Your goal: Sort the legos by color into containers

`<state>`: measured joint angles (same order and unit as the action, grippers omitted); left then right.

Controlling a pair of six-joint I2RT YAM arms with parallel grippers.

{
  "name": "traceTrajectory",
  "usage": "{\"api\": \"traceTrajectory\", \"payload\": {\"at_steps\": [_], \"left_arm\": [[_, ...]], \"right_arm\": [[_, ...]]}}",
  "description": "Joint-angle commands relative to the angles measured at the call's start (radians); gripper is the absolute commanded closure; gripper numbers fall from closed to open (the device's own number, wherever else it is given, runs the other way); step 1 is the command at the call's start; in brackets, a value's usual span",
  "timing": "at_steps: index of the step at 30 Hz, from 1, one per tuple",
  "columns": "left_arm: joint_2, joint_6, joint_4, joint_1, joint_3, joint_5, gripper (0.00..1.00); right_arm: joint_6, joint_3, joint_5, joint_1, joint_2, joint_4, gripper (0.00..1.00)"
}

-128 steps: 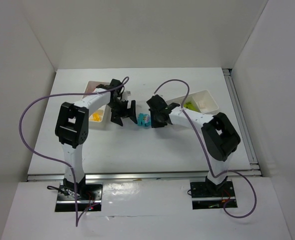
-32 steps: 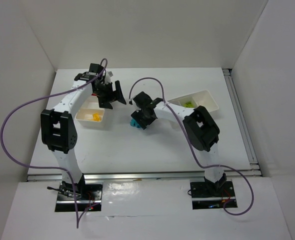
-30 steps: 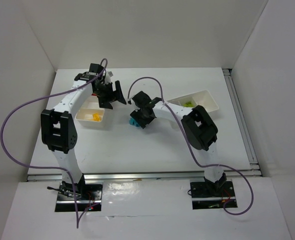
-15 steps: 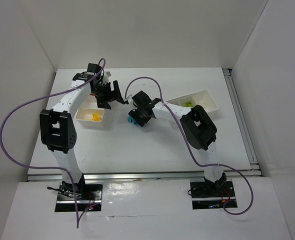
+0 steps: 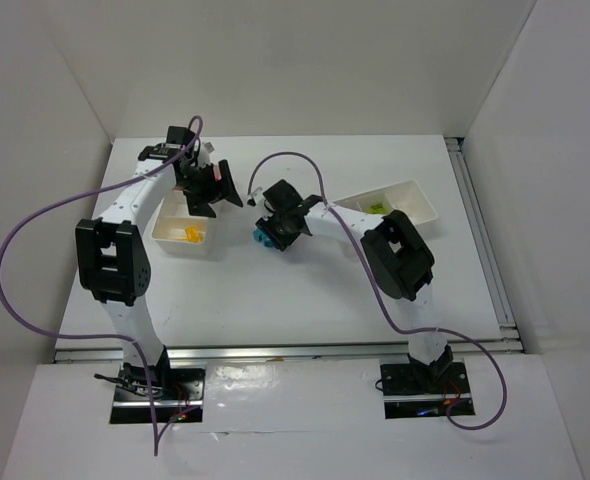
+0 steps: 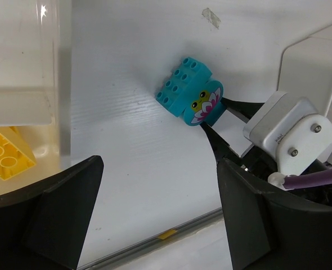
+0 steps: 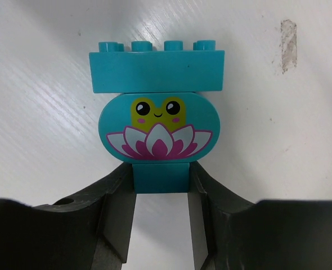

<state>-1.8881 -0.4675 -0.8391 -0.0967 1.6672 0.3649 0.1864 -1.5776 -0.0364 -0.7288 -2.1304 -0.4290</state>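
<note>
My right gripper (image 5: 271, 230) is shut on a cyan lego (image 5: 262, 238) with a frog and lotus picture. In the right wrist view the fingers (image 7: 116, 191) clamp its narrow lower block, with the gripper (image 7: 161, 175) centred on the cyan lego (image 7: 157, 95), low over the table. The cyan lego (image 6: 191, 95) also shows in the left wrist view. My left gripper (image 5: 215, 188) is open and empty beside the left container (image 5: 168, 237), which holds a yellow lego (image 5: 190, 234). Its jaws (image 6: 157, 214) stand wide apart. The right container (image 5: 412, 195) holds lime green legos (image 5: 377, 209).
The left container's wall (image 6: 25, 56) and the yellow lego (image 6: 3, 154) fill the left of the left wrist view. The right arm's white wrist housing (image 6: 284, 135) is close on its right. The table's metal edge rail (image 5: 480, 240) runs across the bottom.
My right gripper has closed on the cyan lego. My left gripper has drawn back and to the left, still open.
</note>
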Motion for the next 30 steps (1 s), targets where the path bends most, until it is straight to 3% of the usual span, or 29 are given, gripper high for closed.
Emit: {"api": "traceTrajectory", "payload": {"at_steps": [1,2,12,18,24,30], "left_arm": [[0.001,0.033,-0.017,0.0,0.035,0.025,0.07],[0.001,0.046,-0.017,0.0,0.035,0.058,0.06],[-0.02,0.101,0.046,-0.034,0.011,0.405,0.02],[0.009,0.0,0.266,-0.055,-0.056,0.619,0.02],[0.027,-0.062,0.392,-0.064,-0.119,0.713,0.02],[0.06,-0.094,0.394,-0.023,-0.149,0.618,0.04]], "right_arm": [[-0.044,0.007,0.023,-0.008,0.096,0.041,0.94],[-0.066,0.027,0.023,-0.008,0.124,0.056,0.98],[-0.157,0.241,0.021,-0.008,0.498,0.072,0.98],[-0.18,0.251,0.035,-0.017,0.558,0.036,0.98],[-0.189,0.251,0.044,-0.017,0.57,0.036,0.98],[-0.199,0.261,0.053,-0.017,0.57,0.035,0.98]]}}
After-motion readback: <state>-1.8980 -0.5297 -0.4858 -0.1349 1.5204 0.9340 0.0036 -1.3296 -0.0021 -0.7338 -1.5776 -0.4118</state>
